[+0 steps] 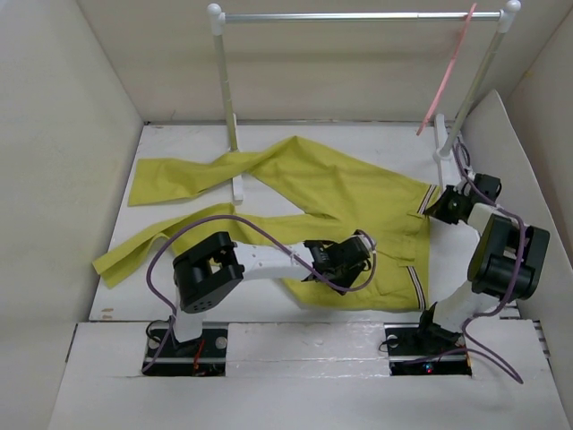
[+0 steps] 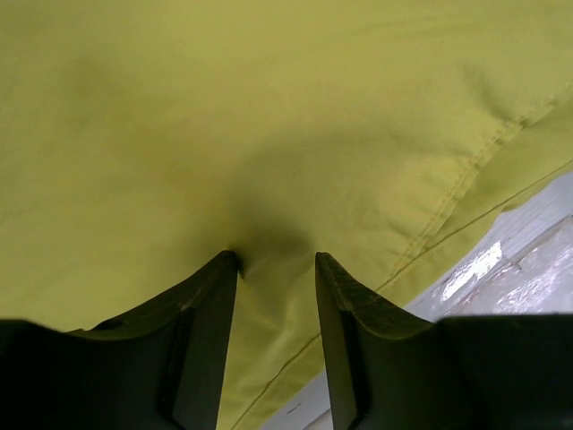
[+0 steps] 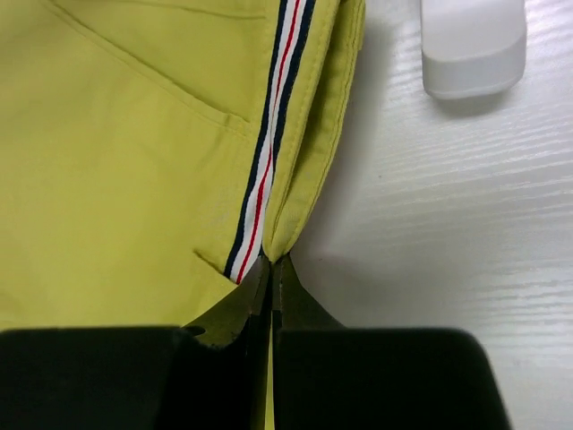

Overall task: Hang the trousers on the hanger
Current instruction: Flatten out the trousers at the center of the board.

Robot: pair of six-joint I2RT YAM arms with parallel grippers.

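My right fingers [image 3: 300, 313] are clenched on the waistband [image 3: 269, 161] edge of the trousers [image 1: 331, 193], which lie spread on the tabletop [image 3: 448, 224]. My left fingers [image 2: 210, 305] are parted, tips pressed into the cloth. The hanger [image 1: 445, 76] hangs on the rail [image 1: 358, 15], well apart.

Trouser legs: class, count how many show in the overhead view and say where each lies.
2. The far leg stretches left past the foot of the rack's left post; the near leg lies in front of it, also pointing left. Neither looks hidden.
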